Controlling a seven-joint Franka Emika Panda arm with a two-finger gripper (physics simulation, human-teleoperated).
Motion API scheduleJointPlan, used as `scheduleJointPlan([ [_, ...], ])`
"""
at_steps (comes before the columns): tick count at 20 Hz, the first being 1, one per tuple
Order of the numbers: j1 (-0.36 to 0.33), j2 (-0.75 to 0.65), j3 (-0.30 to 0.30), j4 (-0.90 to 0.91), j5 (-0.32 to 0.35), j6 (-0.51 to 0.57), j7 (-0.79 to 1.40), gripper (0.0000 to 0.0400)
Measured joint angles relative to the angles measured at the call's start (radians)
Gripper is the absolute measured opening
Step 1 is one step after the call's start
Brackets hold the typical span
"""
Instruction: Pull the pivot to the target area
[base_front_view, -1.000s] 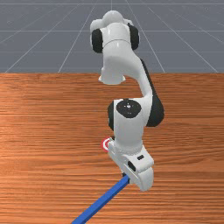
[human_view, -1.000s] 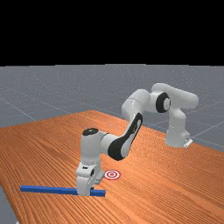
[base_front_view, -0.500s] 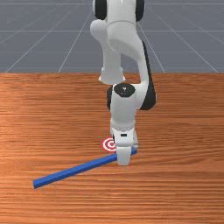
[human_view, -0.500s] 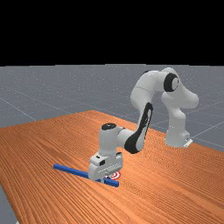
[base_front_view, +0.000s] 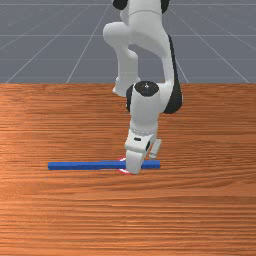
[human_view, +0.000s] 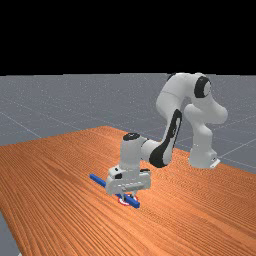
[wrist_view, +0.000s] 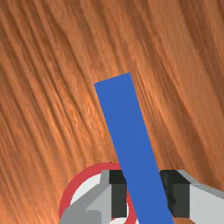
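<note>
Your gripper (human_view: 128, 196), one: low over the table (base_front_view: 200, 215), pointing down, its two fingers closed on the bar in a pinch, a dark pad (wrist_view: 180, 197) against each long side; in the wrist view you see the bar running slightly askew to the pads. Your blue bar (wrist_view: 133, 135), one, straight, square-cut at the visible end: held between the fingers and extending out on both sides of the gripper, the longer length toward the front view's left, the shorter toward the front view's right; in the far view you find it slanting down past the fingers toward the far view's right. Your target (wrist_view: 98, 169), one, flat, of red and white rings: on the table below the gripper, close under the fingers, with the bar crossing above it and, in the front view, red edging visible to you on both long sides of the bar. Your arm (human_view: 172, 125), one, white with black joint covers: rising above the gripper and bending back to its base (human_view: 202, 150), well apart from the fingers. Your table, wood-grained, orange-brown: under and around gripper, bar and target.
</note>
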Motion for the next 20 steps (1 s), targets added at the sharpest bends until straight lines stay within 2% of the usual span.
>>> scheduleJointPlan([
  [3, 0.007, 0.043, -0.013, 0.080, 0.008, -0.040, 0.055, 0.0118],
  [6, -0.053, 0.073, 0.054, 0.146, -0.044, -0.045, -0.211, 0.0097],
  [7, -0.035, 0.092, 0.029, 0.178, -0.025, -0.068, -0.112, 0.0101],
  [11, 0.004, 0.102, 0.016, 0.192, -0.017, -0.079, -0.028, 0.0101],
  [12, -0.021, 0.097, 0.053, 0.185, -0.046, -0.067, -0.169, 0.0095],
  [17, 0.024, 0.093, 0.042, 0.172, -0.039, -0.066, -0.087, 0.0095],
  [18, 0.002, 0.083, 0.071, 0.154, -0.037, -0.053, -0.158, 0.0095],
  [20, 0.003, 0.054, 0.075, 0.095, -0.034, -0.025, -0.160, 0.0095],
])
